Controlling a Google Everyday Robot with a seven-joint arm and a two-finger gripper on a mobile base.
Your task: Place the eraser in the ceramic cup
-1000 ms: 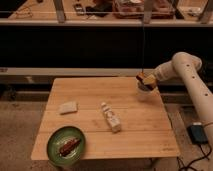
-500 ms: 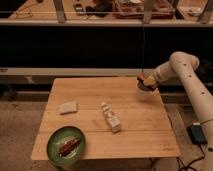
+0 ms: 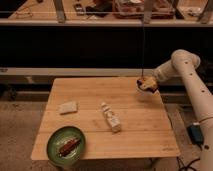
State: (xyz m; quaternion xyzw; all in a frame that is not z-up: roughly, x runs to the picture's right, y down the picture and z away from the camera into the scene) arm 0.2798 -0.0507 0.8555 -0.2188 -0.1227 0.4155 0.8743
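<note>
The gripper (image 3: 147, 84) hovered over the wooden table's (image 3: 135, 125) 2 o'clock corner; whether its fingers were apart could not be told. The eraser (image 3: 68, 146) lay on the green plate (image 3: 54, 141) at 7 o'clock. The white bottle (image 3: 110, 117) lay near centre.

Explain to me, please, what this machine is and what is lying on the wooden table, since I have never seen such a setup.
This single view looks down at a wooden table. The white jointed arm on the right belongs to a mobile robot; its gripper hangs over the table's far right corner. A white bottle lies on its side mid-table, a pale beige block sits to its left, and a green plate at the near left corner carries the dark reddish eraser. I cannot tell whether the gripper holds anything, and I cannot make out a cup.
</note>
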